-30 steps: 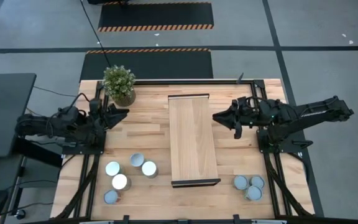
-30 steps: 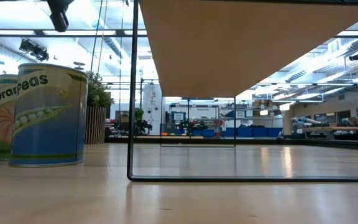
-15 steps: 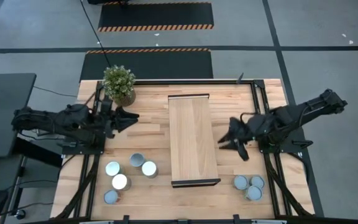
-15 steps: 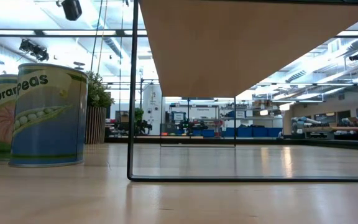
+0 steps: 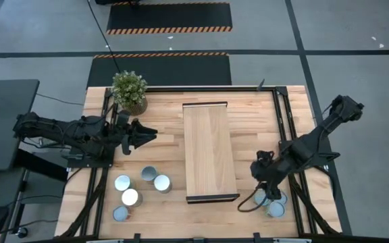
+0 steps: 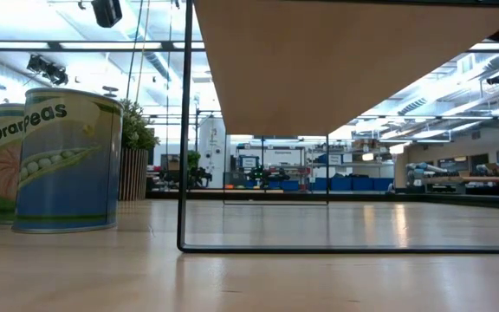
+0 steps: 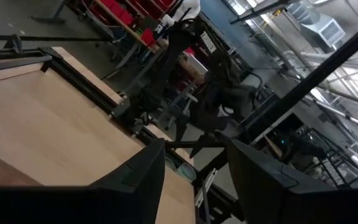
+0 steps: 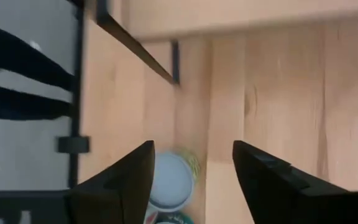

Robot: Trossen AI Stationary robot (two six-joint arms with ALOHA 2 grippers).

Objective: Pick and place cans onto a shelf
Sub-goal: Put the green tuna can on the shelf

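Observation:
The shelf [image 5: 211, 152], a raised light-wood plank, stands mid-table; the low view shows its underside [image 6: 336, 61]. Three cans [image 5: 276, 202] stand on the table near its right near corner. Several more cans [image 5: 148, 174] stand near the left, one of them with a pea label and one with an orange label. My right gripper [image 5: 261, 187] points steeply down over the right group, open. One pale can top [image 8: 171, 180] lies below the gap between its fingers [image 8: 191, 155], untouched. My left gripper [image 5: 146, 133] hovers level left of the shelf, open and empty [image 7: 194, 149].
A potted plant [image 5: 129, 91] stands at the far left corner. Black frame rails [image 5: 283, 121] run along both sides of the table. The shelf's thin black legs [image 6: 181, 130] stand on the tabletop. Bare wood lies between the shelf and the right cans.
My right gripper has swung from beside the shelf's far half toward the table's near edge and come down. It has tipped from level to pointing steeply down over the right cans, and it has opened. My left gripper has moved a little toward the shelf.

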